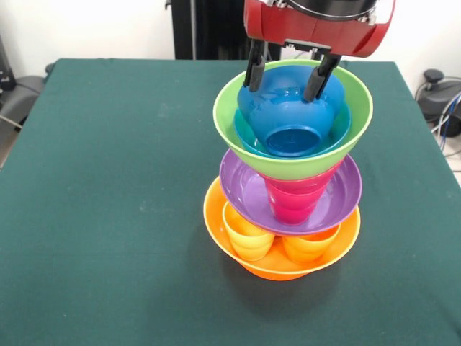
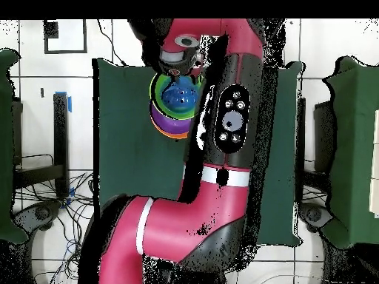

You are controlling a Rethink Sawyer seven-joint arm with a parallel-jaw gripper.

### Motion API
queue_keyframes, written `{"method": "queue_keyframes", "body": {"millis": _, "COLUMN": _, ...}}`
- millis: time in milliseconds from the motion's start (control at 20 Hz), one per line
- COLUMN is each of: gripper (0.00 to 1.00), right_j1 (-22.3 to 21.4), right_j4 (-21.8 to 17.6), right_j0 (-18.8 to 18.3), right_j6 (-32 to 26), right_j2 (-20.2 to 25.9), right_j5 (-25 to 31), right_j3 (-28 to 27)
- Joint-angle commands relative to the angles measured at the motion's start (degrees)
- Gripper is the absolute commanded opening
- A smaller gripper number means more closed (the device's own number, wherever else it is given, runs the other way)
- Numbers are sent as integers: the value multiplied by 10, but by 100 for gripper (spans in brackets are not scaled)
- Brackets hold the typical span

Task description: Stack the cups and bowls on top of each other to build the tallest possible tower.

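Observation:
The tower stands mid-table. Its base is a big orange bowl [image 1: 277,270] holding a yellow cup [image 1: 247,236] and an orange cup [image 1: 310,246]. A purple bowl [image 1: 245,191] rests on those cups, with a pink cup [image 1: 292,200] in it. That cup bears the lime green bowl [image 1: 230,115], which holds a light blue bowl [image 1: 248,138]. Inside lies a dark blue bowl [image 1: 288,115], tilted with its ringed base toward the camera. My gripper [image 1: 284,83] reaches down from above, its two black fingers [image 1: 252,68] set against that bowl's sides. From overhead the gripper [image 2: 178,70] leaves the tower's top [image 2: 176,96] mostly uncovered.
The dark green table cloth [image 1: 108,180] spreads wide on every side of the tower. In the overhead view my red arm [image 2: 222,148] crosses the table's middle. Cables and a black chair base [image 1: 439,94] lie beyond the table's right edge.

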Motion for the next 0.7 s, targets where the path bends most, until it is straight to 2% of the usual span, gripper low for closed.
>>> {"method": "queue_keyframes", "body": {"millis": 50, "gripper": 100, "right_j1": 15, "right_j4": 20, "right_j0": -8, "right_j6": -178, "right_j2": -2, "right_j5": 64, "right_j3": 3}}
{"method": "queue_keyframes", "body": {"millis": 700, "gripper": 100, "right_j1": 37, "right_j4": 84, "right_j0": -9, "right_j6": -166, "right_j2": -68, "right_j5": 44, "right_j3": -13}}
